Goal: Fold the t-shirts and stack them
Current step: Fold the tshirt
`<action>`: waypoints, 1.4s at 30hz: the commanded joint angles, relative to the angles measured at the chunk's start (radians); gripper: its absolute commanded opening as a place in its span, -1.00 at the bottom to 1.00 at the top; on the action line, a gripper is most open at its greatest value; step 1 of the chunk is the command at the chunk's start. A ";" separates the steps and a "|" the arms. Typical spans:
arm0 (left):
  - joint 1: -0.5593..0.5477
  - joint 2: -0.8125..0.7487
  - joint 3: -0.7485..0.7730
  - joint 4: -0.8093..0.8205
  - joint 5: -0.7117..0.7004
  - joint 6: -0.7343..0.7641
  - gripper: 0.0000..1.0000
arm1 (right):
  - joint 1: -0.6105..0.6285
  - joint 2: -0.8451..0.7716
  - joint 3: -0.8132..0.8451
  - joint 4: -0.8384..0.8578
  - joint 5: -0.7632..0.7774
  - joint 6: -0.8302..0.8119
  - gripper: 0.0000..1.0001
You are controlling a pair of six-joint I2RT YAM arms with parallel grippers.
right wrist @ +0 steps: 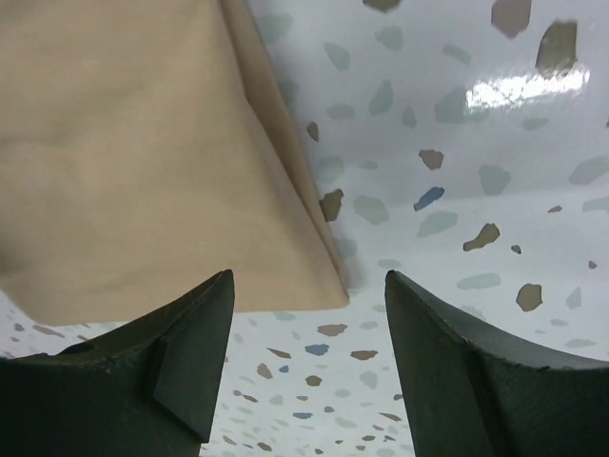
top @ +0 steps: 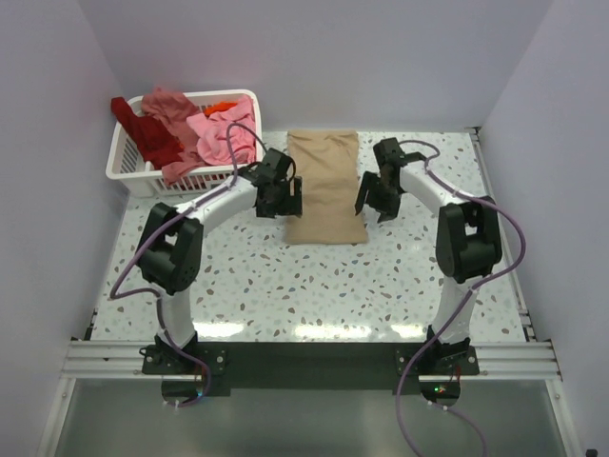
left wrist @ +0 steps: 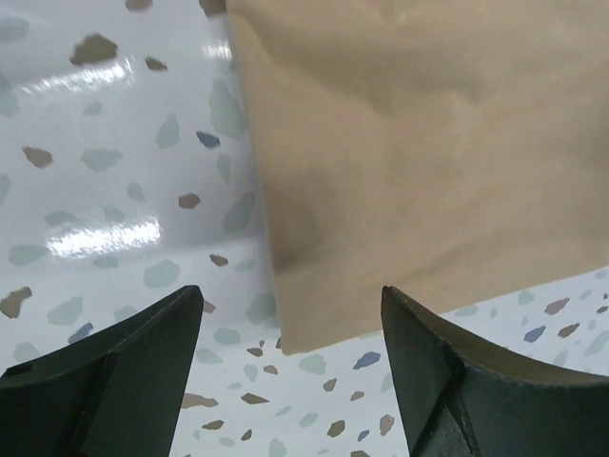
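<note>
None done yet: the tan t-shirt (top: 324, 188) lay only partly folded, in a long strip, at the far middle of the table (top: 285, 286) as I held both arms at its near corners. My left gripper (top: 283, 200) hung at the shirt's left edge, jaws spread wide and holding nothing. The left wrist view showed the cloth's near left corner lying flat on the speckled top just ahead of it. My right gripper (top: 374, 200) mirrored it at the right edge, likewise parted and empty, with the near right corner in front of it. I judged this first shirt unfinished, its near corners still to be grasped and folded over.

The remainder of the job sat in the white slatted basket (top: 128, 169) at the far left. A dark red shirt (top: 143, 129) draped over the rim, with a salmon shirt (top: 169, 103), a pink shirt (top: 224, 133) and a glimpse of an orange shirt (top: 225, 103), all crumpled. Nothing was yet stacked on the tan one. By my reckoning, well under half the work was done.
</note>
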 commanded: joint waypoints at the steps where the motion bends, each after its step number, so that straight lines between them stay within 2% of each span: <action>1: -0.019 -0.065 -0.069 0.089 0.023 0.010 0.61 | 0.002 -0.066 -0.078 0.080 -0.048 -0.010 0.36; 11: -0.040 -0.074 -0.189 0.123 0.044 -0.019 0.49 | 0.013 -0.086 -0.212 0.123 -0.057 -0.005 0.31; 28: -0.072 -0.082 -0.255 0.142 0.032 -0.048 0.24 | 0.065 -0.074 -0.238 0.129 -0.046 -0.002 0.22; 39: -0.074 -0.074 -0.287 0.197 0.049 -0.053 -0.03 | 0.082 -0.057 -0.229 0.120 -0.027 -0.008 -0.08; 42: -0.074 -0.065 -0.284 0.201 0.047 -0.051 -0.17 | 0.084 -0.057 -0.233 0.117 -0.022 -0.010 -0.16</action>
